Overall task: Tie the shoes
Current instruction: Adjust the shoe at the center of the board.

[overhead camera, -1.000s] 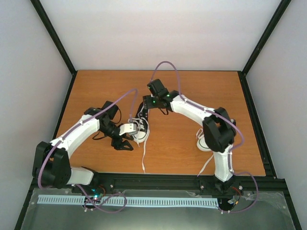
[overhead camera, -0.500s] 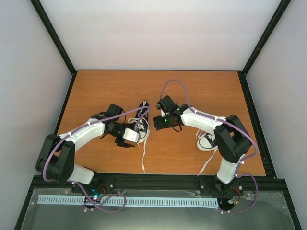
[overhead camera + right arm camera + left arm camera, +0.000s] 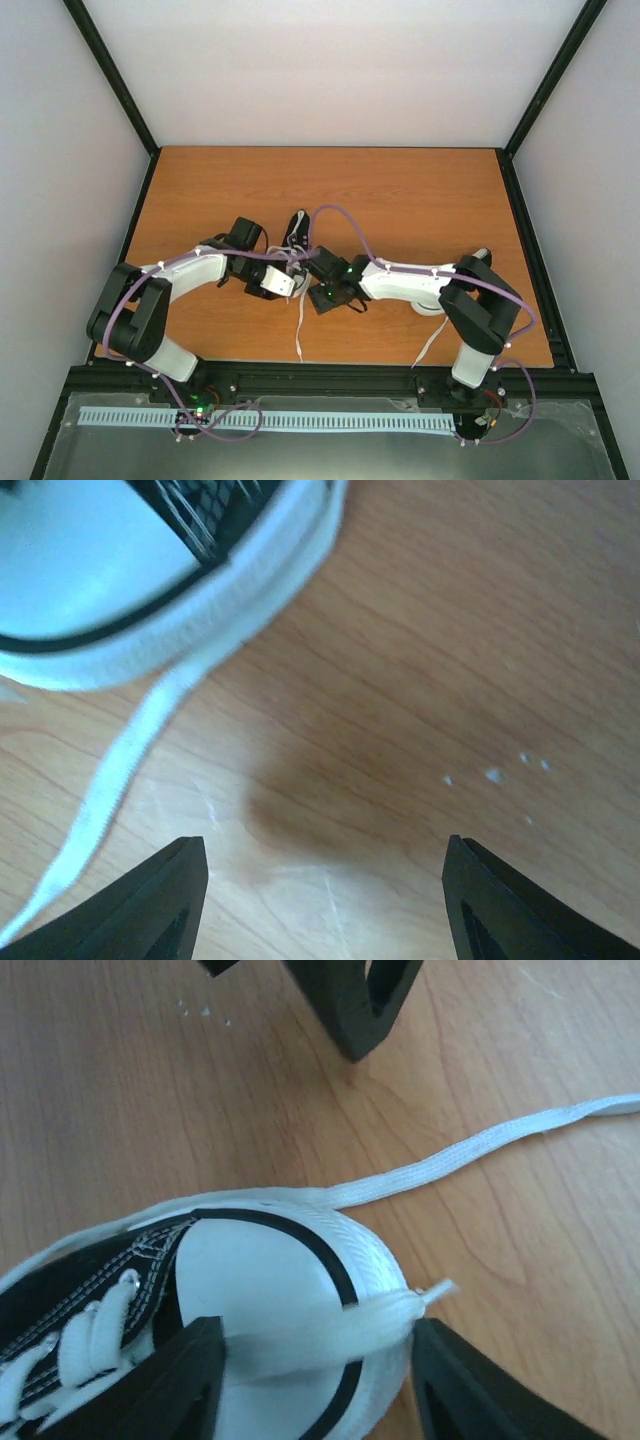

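Two shoes point(image 3: 296, 228), one mid-desk point(image 3: 420, 190), the other shoe point(image 3: 430, 309) behind the right arm. Left pincer point(image 3: 315, 1355) straddles a lace end point(image 3: 400, 1310) (jaws apart, not pinching); right pincer point(image 3: 322, 870) gapes too.

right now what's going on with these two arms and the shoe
Two robot arms are working on a black sneaker on the table. The left tool is open over its white toe, with a loose lace end lying between the fingers, not clamped. The right tool is open over bare wood beside the toe, holding nothing. Another lace trails across the table.
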Action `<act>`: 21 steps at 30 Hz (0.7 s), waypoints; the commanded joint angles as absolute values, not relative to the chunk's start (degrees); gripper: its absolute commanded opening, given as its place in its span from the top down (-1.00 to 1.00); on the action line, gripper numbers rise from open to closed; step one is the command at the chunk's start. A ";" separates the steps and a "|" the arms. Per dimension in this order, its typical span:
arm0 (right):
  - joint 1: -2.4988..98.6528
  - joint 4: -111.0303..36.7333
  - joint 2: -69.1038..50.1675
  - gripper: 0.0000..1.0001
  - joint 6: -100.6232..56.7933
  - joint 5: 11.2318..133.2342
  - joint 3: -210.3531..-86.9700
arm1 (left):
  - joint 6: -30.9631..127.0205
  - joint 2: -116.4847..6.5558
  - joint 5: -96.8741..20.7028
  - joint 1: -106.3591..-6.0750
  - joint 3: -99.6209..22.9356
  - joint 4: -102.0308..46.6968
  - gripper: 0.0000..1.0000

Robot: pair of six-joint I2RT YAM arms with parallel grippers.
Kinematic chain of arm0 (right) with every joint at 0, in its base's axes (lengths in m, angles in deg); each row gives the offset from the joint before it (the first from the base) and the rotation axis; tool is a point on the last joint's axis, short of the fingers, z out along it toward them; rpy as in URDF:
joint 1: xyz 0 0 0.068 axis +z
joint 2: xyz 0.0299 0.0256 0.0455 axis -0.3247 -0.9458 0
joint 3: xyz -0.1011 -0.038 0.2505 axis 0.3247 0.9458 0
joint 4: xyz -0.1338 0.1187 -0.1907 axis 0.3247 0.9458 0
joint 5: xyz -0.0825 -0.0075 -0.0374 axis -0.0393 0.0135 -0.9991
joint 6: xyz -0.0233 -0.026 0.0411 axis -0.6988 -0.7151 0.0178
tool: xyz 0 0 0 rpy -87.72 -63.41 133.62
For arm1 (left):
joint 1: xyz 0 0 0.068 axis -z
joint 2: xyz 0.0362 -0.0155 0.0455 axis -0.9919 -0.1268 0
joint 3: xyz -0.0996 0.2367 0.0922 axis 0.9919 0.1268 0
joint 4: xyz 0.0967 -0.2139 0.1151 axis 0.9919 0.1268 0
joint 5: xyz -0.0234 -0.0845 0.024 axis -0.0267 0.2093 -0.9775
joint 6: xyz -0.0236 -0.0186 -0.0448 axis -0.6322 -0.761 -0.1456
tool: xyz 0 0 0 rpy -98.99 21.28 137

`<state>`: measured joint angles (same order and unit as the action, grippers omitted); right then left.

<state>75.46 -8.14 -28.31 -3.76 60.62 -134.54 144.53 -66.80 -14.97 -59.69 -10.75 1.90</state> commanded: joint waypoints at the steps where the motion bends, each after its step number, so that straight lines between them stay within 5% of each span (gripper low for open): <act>1: 76.76 -11.19 -24.07 -0.31 -0.91 57.95 -130.20 | 141.84 -64.69 -13.45 -58.81 -10.23 -2.26 0.13; 8: 81.42 -17.08 -18.55 -0.29 -1.59 56.50 -124.21 | 135.67 -63.51 -12.57 -58.80 -11.63 -0.29 0.98; 14: 85.05 -20.39 -17.45 -0.31 -2.79 56.13 -122.82 | 123.91 -62.11 -11.33 -59.36 -16.08 4.28 0.98; 21: 90.68 -18.34 -25.07 -0.58 -5.48 52.86 -129.79 | 111.15 -58.31 -2.36 -68.35 -23.10 9.86 0.98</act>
<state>88.20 -18.11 -21.05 -3.95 55.62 -125.78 121.41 -61.16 -8.92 -62.99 -18.05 6.16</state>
